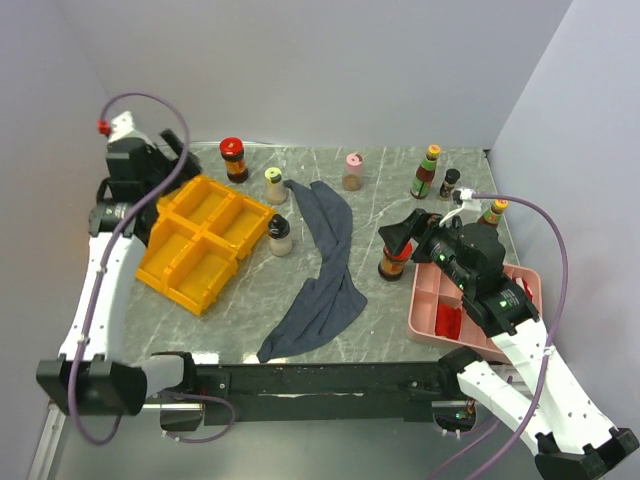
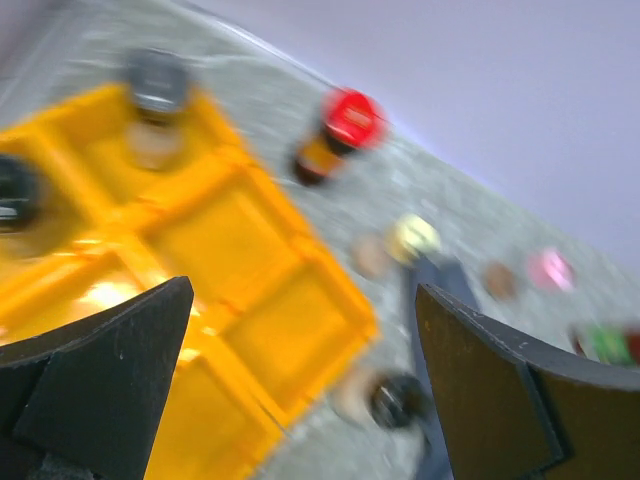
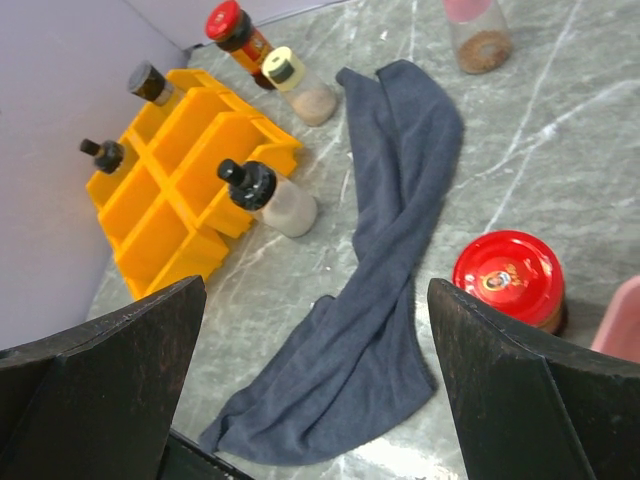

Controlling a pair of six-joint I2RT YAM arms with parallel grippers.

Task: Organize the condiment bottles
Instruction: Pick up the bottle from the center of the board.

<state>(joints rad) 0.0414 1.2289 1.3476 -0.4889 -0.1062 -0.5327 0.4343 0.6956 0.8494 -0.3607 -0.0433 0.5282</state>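
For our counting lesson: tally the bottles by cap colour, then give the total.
Red caps: 2
Orange caps: 2
Yellow cap: 1
Pink cap: 1
Black or grey caps: 4
Total: 10

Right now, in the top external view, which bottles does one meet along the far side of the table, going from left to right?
red-lidded jar → yellow-capped shaker → pink-capped shaker → slim orange-capped sauce bottle → small black-capped bottle
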